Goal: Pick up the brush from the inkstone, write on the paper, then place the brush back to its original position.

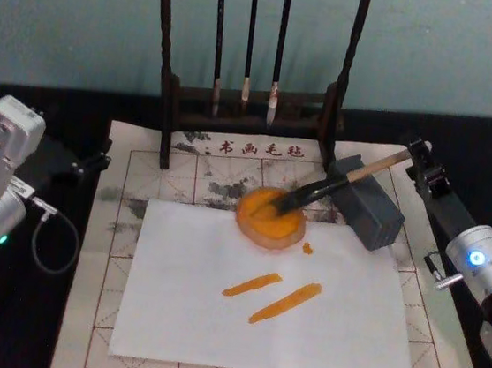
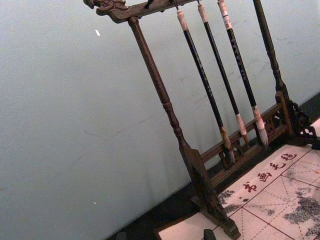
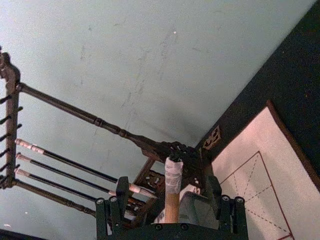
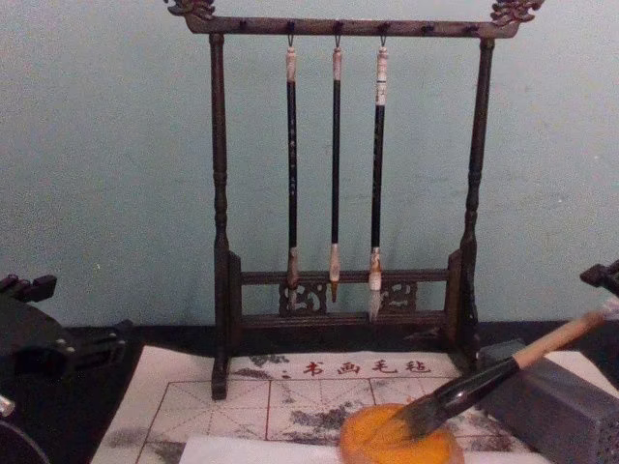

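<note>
The brush (image 1: pixel 353 177) lies slanted, its tan handle resting on the dark grey inkstone block (image 1: pixel 375 218) and its dark bristles (image 4: pixel 426 414) in a round orange dish (image 1: pixel 269 218). My right gripper (image 1: pixel 417 150) is at the handle's far end. In the right wrist view the taped handle tip (image 3: pixel 173 172) stands between the spread fingers (image 3: pixel 122 190) of that gripper (image 3: pixel 167 192), with gaps on both sides. The white paper (image 1: pixel 212 322) lies in front of the dish and carries two orange strokes (image 1: pixel 284 302). My left gripper (image 1: pixel 88 164) is parked at the mat's left edge.
A dark wooden rack (image 1: pixel 169 95) with three thin black-handled brushes (image 4: pixel 336 164) stands behind the dish. A beige felt mat (image 1: pixel 113 222) with red grid lines lies under the paper. A small orange spot (image 1: pixel 307 247) marks the paper by the dish. A black tabletop (image 1: pixel 488 167) surrounds the mat.
</note>
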